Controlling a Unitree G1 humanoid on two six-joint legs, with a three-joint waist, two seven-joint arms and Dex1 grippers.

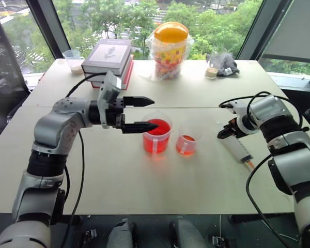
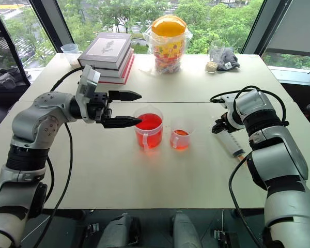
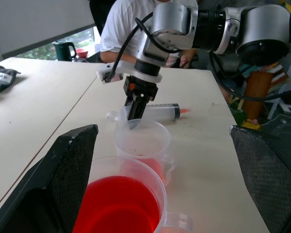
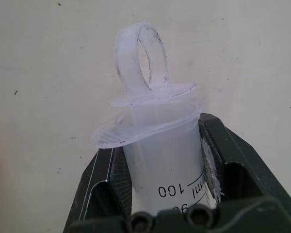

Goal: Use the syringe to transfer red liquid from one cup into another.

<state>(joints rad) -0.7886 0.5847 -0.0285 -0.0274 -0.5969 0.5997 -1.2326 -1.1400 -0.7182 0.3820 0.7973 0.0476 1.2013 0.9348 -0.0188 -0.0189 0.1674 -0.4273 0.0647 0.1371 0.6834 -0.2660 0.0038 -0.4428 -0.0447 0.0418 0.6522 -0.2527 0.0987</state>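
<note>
Right gripper [image 4: 157,160] clamped on the large clear plastic syringe [image 1: 236,148], lying near the table's [image 1: 144,191] right edge. Left gripper [image 1: 139,114] spread empty. Nothing drawn; transfer outstanding.

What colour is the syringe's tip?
Orange-red, on the syringe; clearest in the left wrist view.

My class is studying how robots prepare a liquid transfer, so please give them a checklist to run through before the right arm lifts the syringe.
1. Right tool shut on the syringe barrel near the flange: ok.
2. Syringe plunger pushed fully in, ready to draw: ok.
3. Syringe tip lifted off the table: not ok, the syringe lies flat.
4. Larger cup upright and holding red liquid: ok.
5. Smaller cup upright beside it: ok.
6. Left tool steadying the larger cup: not ok, open, well above the rim.
</note>
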